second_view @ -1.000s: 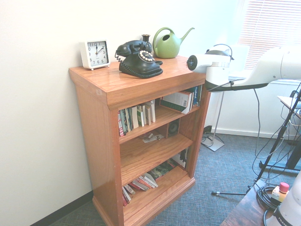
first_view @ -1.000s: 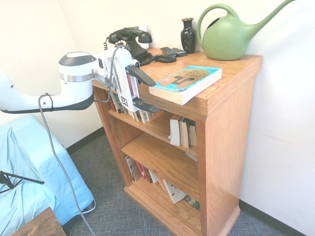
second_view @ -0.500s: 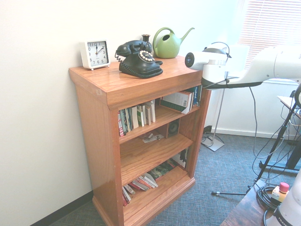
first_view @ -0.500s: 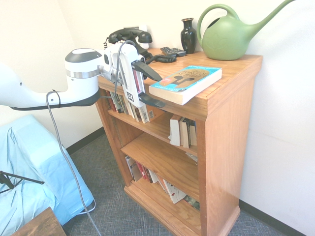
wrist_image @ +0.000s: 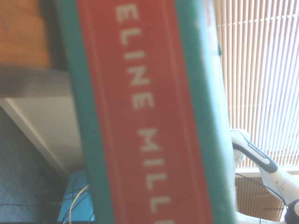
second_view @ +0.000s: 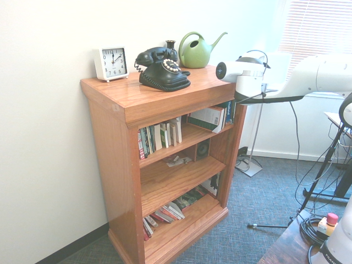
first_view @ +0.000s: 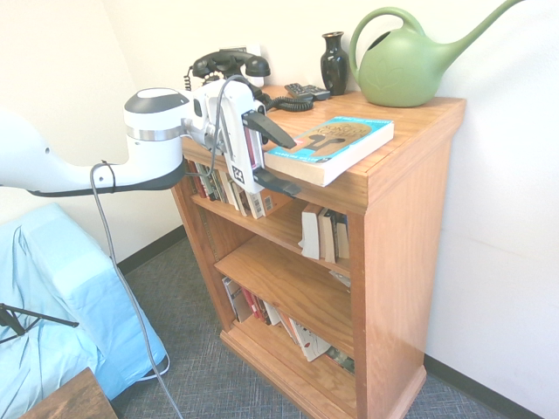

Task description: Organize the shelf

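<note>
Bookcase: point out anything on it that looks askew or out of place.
On the bookcase, the thick book lies flat on top, jutting past the front edge, while others stand inside. On the bottom shelf, the books lean over at a slant. Nothing looks spilled or damaged.

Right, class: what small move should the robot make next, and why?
Probably ease the open gripper forward around the thick blue-covered paperback, then close: the fingers stand apart at its near edge, and its spine fills the wrist view.
</note>
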`<state>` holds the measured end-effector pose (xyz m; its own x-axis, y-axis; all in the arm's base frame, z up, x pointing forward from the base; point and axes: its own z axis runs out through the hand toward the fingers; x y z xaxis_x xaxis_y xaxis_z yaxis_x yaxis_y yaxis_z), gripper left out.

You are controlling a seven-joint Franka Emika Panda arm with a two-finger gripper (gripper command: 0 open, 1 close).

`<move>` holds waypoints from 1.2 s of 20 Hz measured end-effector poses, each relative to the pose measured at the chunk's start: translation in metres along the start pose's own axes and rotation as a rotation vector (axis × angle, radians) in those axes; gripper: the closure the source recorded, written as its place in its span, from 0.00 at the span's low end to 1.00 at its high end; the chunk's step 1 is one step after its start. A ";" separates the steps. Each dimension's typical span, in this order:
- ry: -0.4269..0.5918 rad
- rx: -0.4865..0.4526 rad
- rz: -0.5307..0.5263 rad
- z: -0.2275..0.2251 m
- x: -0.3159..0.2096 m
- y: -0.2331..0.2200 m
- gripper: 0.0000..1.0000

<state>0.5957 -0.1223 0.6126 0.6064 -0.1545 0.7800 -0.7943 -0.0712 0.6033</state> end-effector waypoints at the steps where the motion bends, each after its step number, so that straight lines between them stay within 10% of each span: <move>1: -0.001 0.000 -0.002 0.000 -0.001 -0.002 0.00; 11: -0.001 0.003 0.008 0.001 0.011 -0.010 0.00; 12: -0.002 0.002 0.008 0.002 0.012 -0.010 1.00; 24: 0.011 0.025 -0.026 0.003 0.013 -0.025 1.00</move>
<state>0.6231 -0.1256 0.6073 0.6270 -0.1417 0.7660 -0.7789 -0.0994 0.6192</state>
